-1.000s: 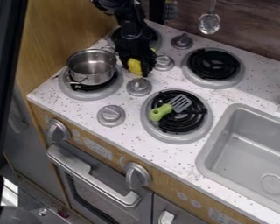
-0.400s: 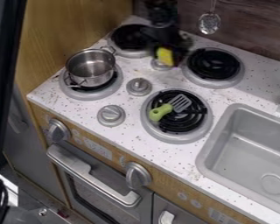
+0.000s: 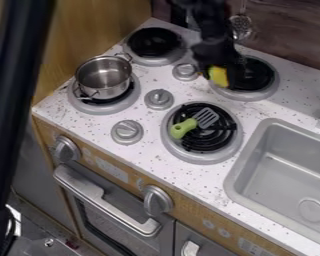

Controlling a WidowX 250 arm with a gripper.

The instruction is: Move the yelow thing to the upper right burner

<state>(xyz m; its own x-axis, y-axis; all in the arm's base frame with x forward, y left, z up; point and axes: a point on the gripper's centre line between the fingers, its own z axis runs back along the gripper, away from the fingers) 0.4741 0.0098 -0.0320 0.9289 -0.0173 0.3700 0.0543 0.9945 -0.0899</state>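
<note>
The carry looks nearly done, the gripper (image 3: 220, 73) pinching the yellow thing (image 3: 218, 77) at the left edge of the upper right burner (image 3: 261, 76), so next comes centring, lowering and release.

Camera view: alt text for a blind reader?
Black tool holds a yellow thing at the left edge of the upper right burner. Metal pot on the lower left burner; green-handled spatula on the lower right burner; sink at right.

Toy kitchen: play stove (image 3: 191, 158), sink (image 3: 287, 170), oven door (image 3: 116, 210), pot (image 3: 104, 79).
</note>
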